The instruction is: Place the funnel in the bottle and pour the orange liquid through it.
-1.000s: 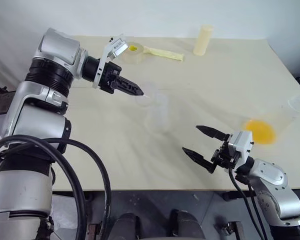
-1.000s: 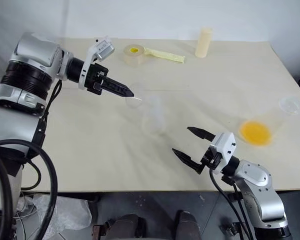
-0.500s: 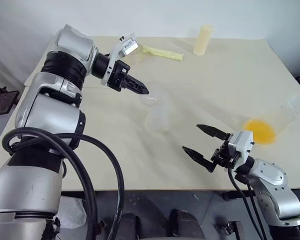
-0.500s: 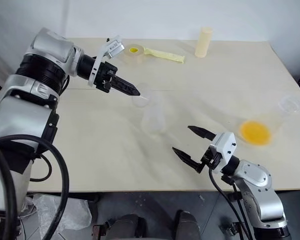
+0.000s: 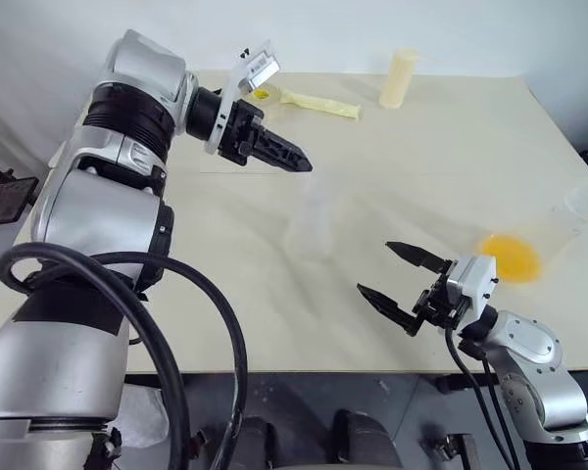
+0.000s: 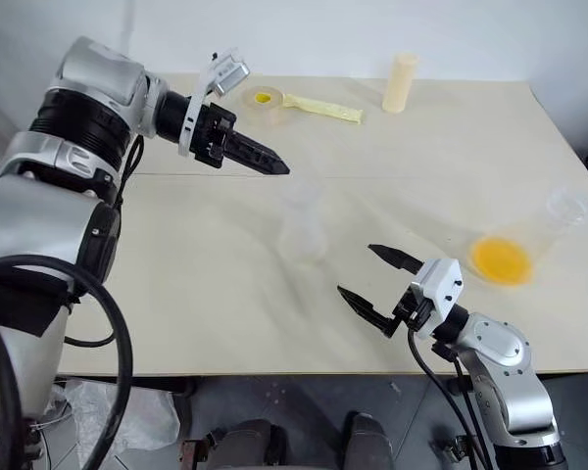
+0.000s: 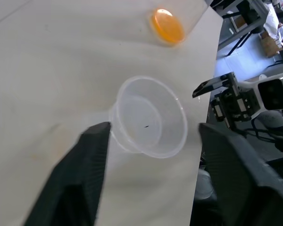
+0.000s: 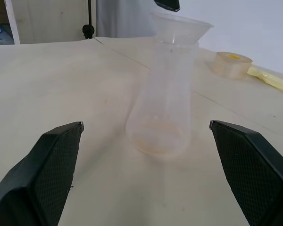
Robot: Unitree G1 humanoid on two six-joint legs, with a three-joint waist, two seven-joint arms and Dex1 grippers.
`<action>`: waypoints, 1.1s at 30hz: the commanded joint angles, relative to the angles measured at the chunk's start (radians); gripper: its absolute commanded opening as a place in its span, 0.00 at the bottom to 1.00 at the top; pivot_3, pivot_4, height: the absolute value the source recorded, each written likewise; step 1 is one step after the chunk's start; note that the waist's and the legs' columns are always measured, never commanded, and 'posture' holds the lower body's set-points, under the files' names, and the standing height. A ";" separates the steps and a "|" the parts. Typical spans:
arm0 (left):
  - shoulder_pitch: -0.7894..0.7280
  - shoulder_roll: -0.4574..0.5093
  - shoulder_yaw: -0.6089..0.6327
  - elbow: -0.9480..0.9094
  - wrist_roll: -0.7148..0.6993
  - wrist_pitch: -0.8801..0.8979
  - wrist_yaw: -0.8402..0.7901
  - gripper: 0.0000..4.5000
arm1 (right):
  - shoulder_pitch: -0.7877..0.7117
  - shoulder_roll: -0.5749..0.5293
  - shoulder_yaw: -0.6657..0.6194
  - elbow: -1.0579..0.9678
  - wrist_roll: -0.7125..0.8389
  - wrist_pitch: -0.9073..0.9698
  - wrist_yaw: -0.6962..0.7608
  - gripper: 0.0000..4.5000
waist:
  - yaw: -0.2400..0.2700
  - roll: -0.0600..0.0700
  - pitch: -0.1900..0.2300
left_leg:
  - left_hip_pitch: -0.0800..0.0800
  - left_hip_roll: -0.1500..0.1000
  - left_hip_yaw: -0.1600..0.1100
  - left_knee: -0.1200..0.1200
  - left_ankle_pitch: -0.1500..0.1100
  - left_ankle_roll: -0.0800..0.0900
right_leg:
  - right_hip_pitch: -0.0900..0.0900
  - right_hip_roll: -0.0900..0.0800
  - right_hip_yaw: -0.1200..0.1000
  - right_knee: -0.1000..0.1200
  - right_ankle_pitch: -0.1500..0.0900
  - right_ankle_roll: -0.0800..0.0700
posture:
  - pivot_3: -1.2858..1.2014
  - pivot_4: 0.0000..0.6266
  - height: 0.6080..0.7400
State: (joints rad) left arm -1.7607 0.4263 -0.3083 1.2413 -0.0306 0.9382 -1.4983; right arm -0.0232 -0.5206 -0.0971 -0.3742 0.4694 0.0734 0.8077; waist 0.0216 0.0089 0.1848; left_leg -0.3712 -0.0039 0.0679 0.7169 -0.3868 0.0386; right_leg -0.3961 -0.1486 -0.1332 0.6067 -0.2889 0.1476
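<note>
Released since a second ago: funnel seated in bottle mid-surface, left tool spread, raised just above. Right tool wide open, empty, near front edge, bare room between.

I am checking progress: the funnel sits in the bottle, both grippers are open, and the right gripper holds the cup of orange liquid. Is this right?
Not quite. The right gripper holds nothing; the cup of orange liquid lies on the table apart from it, as the left eye view shows. The rest stands: the funnel sits in the bottle, and the left gripper is open too.
</note>
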 commanded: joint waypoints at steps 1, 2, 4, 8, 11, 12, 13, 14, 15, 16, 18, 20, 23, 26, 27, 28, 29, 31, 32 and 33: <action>-0.047 0.014 0.066 -0.007 -0.011 0.009 0.029 0.99 | -0.014 -0.001 -0.024 -0.007 0.008 -0.018 -0.002 1.00 | -0.001 0.000 0.000 | 0.000 0.000 0.000 0.000 0.000 0.000 | 0.000 0.000 0.000 0.000 0.000 0.000 | 0.52 0.24 1.00; -0.048 0.021 0.083 -0.014 -0.014 0.008 0.047 0.99 | -0.017 -0.003 -0.025 -0.005 0.008 -0.017 -0.001 1.00 | -0.001 0.000 0.000 | 0.000 0.000 0.000 0.000 0.000 0.000 | 0.000 0.000 0.000 0.000 0.000 0.000 | 0.52 0.24 1.00; -0.004 0.062 0.129 -0.093 -0.031 -0.085 0.074 0.99 | -0.022 -0.010 -0.031 -0.003 0.010 -0.014 0.001 1.00 | -0.002 0.000 0.000 | 0.000 0.000 -0.001 0.000 0.000 0.000 | 0.000 0.000 0.000 0.000 0.000 0.000 | 0.52 0.24 1.00; 0.144 0.142 0.202 -0.269 -0.065 -0.240 0.075 0.99 | -0.025 -0.023 -0.047 -0.001 0.012 -0.007 0.000 1.00 | -0.014 0.000 0.000 | 0.002 0.001 -0.003 -0.001 0.000 0.000 | -0.001 -0.001 0.001 0.003 0.000 0.000 | 0.52 0.24 1.00; 0.288 0.189 0.305 -0.429 -0.128 -0.309 0.130 0.99 | -0.018 -0.033 -0.068 -0.003 0.015 -0.001 -0.007 1.00 | -0.021 0.000 0.000 | 0.002 0.001 -0.005 0.000 0.000 0.000 | -0.001 -0.001 0.001 0.005 0.000 0.000 | 0.52 0.24 1.00; 0.356 0.207 0.337 -0.500 -0.149 -0.325 0.141 0.99 | -0.012 -0.037 -0.079 -0.009 0.018 0.005 -0.012 1.00 | -0.022 0.000 0.000 | 0.002 0.001 -0.006 0.001 0.000 0.000 | -0.001 -0.001 0.001 0.006 0.000 0.000 | 0.52 0.24 1.00; 0.416 0.221 0.361 -0.566 -0.165 -0.341 0.150 0.99 | -0.007 -0.041 -0.088 -0.013 0.020 0.009 -0.015 1.00 | -0.023 0.000 0.000 | 0.001 0.001 -0.007 0.001 0.000 0.000 | -0.001 -0.001 0.001 0.006 0.000 0.000 | 0.52 0.24 1.00; 0.489 0.229 0.396 -0.649 -0.193 -0.346 0.162 0.99 | 0.001 -0.046 -0.098 -0.018 0.022 0.014 -0.019 1.00 | -0.023 0.000 0.000 | 0.001 0.001 -0.007 0.001 0.000 0.000 | -0.001 -0.001 0.001 0.006 0.000 0.000 | 0.52 0.24 1.00; 0.546 0.230 0.428 -0.714 -0.221 -0.353 0.177 0.99 | 0.007 -0.050 -0.106 -0.022 0.021 0.018 -0.022 1.00 | -0.025 0.000 0.000 | 0.001 0.001 -0.008 0.001 0.000 0.000 | -0.001 -0.001 0.001 0.007 0.000 0.000 | 0.52 0.24 1.00; 0.599 0.219 0.471 -0.775 -0.258 -0.372 0.201 0.99 | 0.012 -0.052 -0.114 -0.026 0.020 0.021 -0.026 1.00 | -0.024 0.000 0.000 | 0.001 0.001 -0.008 0.001 0.000 0.000 | -0.001 -0.002 0.001 0.007 0.000 0.000 | 0.52 0.24 1.00; 0.707 0.187 0.553 -0.883 -0.334 -0.420 0.233 0.99 | 0.024 -0.052 -0.130 -0.037 0.016 0.028 -0.047 1.00 | -0.021 0.000 0.000 | 0.000 0.001 -0.011 0.003 0.000 0.000 | -0.001 -0.002 0.001 0.009 0.000 0.000 | 0.52 0.24 1.00; 0.804 0.147 0.625 -0.958 -0.417 -0.504 0.216 0.99 | 0.034 -0.047 -0.143 -0.050 0.007 0.034 -0.075 1.00 | -0.017 0.000 0.000 | 0.000 0.002 -0.014 0.005 0.000 0.001 | 0.000 -0.003 0.002 0.012 0.000 0.000 | 0.52 0.24 1.00; 0.936 0.139 0.626 -1.017 -0.470 -0.581 0.132 0.99 | 0.060 -0.040 -0.159 -0.075 0.001 0.046 -0.115 1.00 | -0.018 0.000 0.000 | 0.001 0.002 -0.015 0.005 0.000 0.001 | 0.001 -0.003 0.002 0.012 0.000 0.000 | 0.52 0.24 1.00; 1.086 0.128 0.617 -1.035 -0.504 -0.688 0.027 0.99 | 0.115 -0.034 -0.189 -0.107 -0.007 0.058 -0.165 1.00 | -0.019 0.001 -0.001 | 0.002 -0.001 -0.014 0.004 0.000 0.001 | 0.001 -0.003 0.002 0.012 0.000 0.000 | 0.52 0.24 1.00; 1.142 0.128 0.610 -1.026 -0.493 -0.727 0.013 0.99 | 0.154 -0.026 -0.212 -0.126 -0.014 0.060 -0.187 1.00 | -0.019 0.001 -0.001 | 0.002 -0.001 -0.013 0.005 -0.001 0.001 | 0.001 -0.002 0.001 0.012 0.000 0.000 | 0.52 0.24 1.00; 1.182 0.130 0.601 -1.022 -0.485 -0.753 0.005 0.99 | 0.182 -0.021 -0.231 -0.138 -0.017 0.060 -0.202 1.00 | -0.019 0.001 -0.001 | 0.003 -0.001 -0.013 0.004 -0.001 0.000 | 0.001 -0.002 0.002 0.012 0.000 0.000 | 0.52 0.24 1.00; 1.211 0.136 0.593 -1.014 -0.482 -0.774 -0.010 0.99 | 0.213 -0.014 -0.248 -0.156 -0.021 0.057 -0.216 1.00 | -0.018 0.001 -0.001 | 0.003 -0.001 -0.013 0.004 -0.001 0.000 | 0.001 -0.002 0.001 0.012 0.000 0.000 | 0.52 0.24 1.00; 1.233 0.143 0.589 -0.974 -0.476 -0.822 -0.017 0.99 | 0.269 0.002 -0.288 -0.191 -0.018 0.059 -0.246 1.00 | -0.010 0.001 -0.001 | 0.002 -0.001 -0.013 0.004 -0.001 0.000 | 0.001 -0.002 0.001 0.012 0.000 0.000 | 0.52 0.24 1.00; 1.236 0.145 0.583 -0.956 -0.467 -0.848 -0.011 0.99 | 0.296 0.010 -0.308 -0.206 -0.017 0.054 -0.257 1.00 | -0.004 0.001 -0.001 | 0.002 -0.001 -0.013 0.005 -0.001 0.000 | 0.001 -0.002 0.001 0.011 0.000 0.000 | 0.52 0.24 1.00; 1.235 0.145 0.576 -0.942 -0.461 -0.870 -0.006 0.99 | 0.319 0.016 -0.324 -0.219 -0.016 0.052 -0.265 1.00 | 0.002 0.001 -0.001 | 0.002 -0.001 -0.012 0.005 -0.001 0.000 | 0.002 -0.002 0.002 0.010 0.000 0.000 | 0.52 0.24 1.00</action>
State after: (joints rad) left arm -0.5089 0.5549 0.2648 0.2968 -0.4965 0.1171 -1.4990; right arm 0.2784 -0.5102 -0.3695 -0.5311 0.4465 0.1374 0.5658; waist 0.0233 0.0095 0.1837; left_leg -0.3690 -0.0049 0.0574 0.7226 -0.3873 0.0391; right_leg -0.3936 -0.1505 -0.1308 0.6152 -0.2889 0.1475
